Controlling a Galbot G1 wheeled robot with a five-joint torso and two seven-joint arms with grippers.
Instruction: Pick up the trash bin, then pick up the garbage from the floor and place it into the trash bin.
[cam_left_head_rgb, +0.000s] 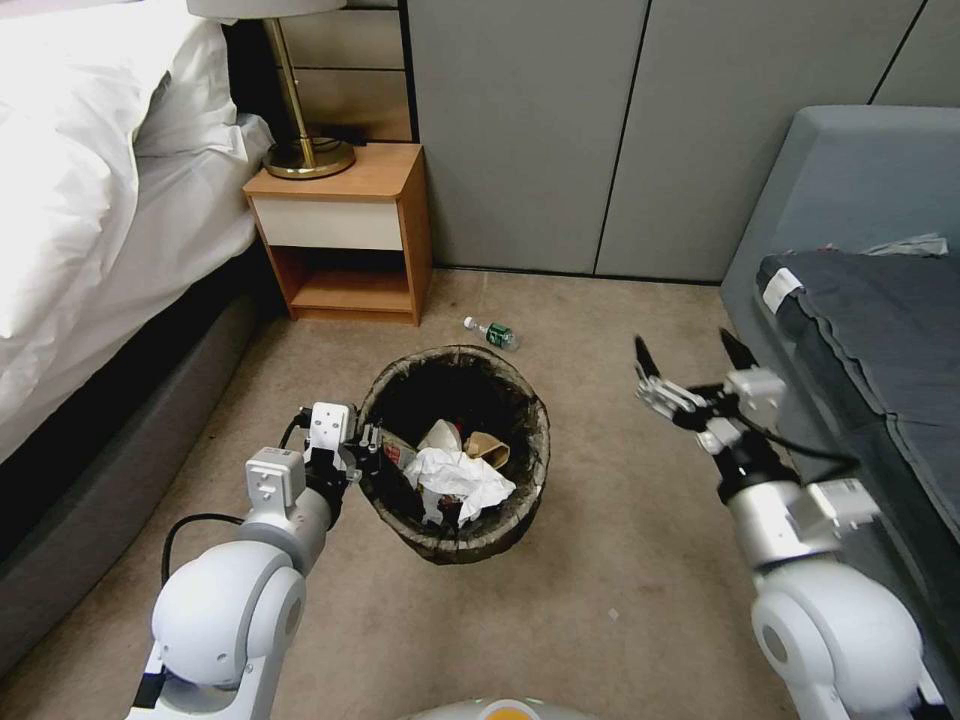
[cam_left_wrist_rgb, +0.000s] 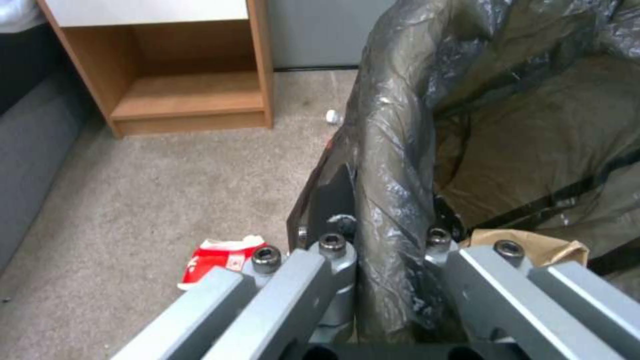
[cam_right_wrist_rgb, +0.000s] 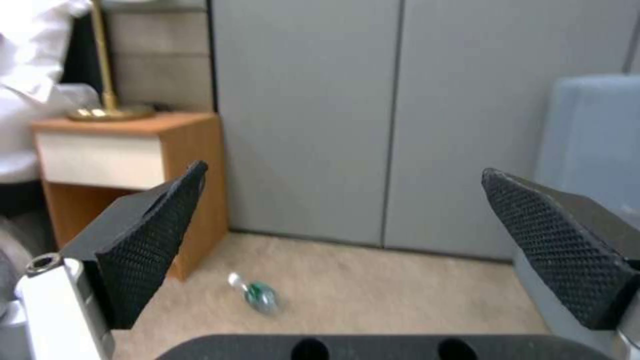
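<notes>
The trash bin (cam_left_head_rgb: 532, 420), lined with a dark bag, stands out at the middle of the carpet, and my left gripper (cam_left_head_rgb: 367, 443) is shut on its near-left rim. In the left wrist view the fingers (cam_left_wrist_rgb: 333, 250) straddle the bag-covered rim (cam_left_wrist_rgb: 393, 165). White tissues (cam_left_head_rgb: 460, 478) and a brown paper bag (cam_left_head_rgb: 488, 448) lie inside. A red-and-white carton (cam_left_wrist_rgb: 223, 254) lies on the carpet beside the bin. A small green-labelled bottle (cam_left_head_rgb: 492, 333) lies on the floor beyond the bin. My right gripper (cam_left_head_rgb: 684, 345) hovers open to the bin's right, the bottle (cam_right_wrist_rgb: 257, 295) ahead of it.
A wooden nightstand (cam_left_head_rgb: 345, 235) with a brass lamp (cam_left_head_rgb: 305, 150) stands at the back left beside the white bed (cam_left_head_rgb: 90, 200). A grey couch (cam_left_head_rgb: 870, 300) runs along the right. Grey wall panels (cam_left_head_rgb: 560, 130) close the back. Open carpet (cam_left_head_rgb: 620, 450) lies between bin and couch.
</notes>
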